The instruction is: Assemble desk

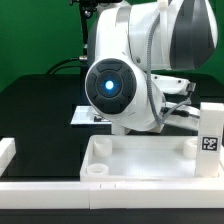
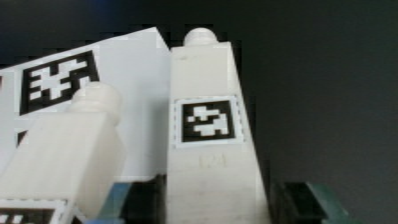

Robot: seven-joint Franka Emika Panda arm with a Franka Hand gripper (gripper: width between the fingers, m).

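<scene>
White desk leg [image 2: 210, 120], a second leg [image 2: 80, 150] just beside it, is sitting between the gripper's [image 2: 214, 205] fingers [image 2: 128, 200], which are hugging its sides — pinching or just short, I cannot tell — likely for carrying to the rimmed tabletop [image 1: 140, 165] lying sockets-up by the border wall [image 1: 60, 190]

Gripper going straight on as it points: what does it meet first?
The tagged white leg: it sits between the gripper's fingers, directly in line. How close it is to the palm is unclear.
</scene>
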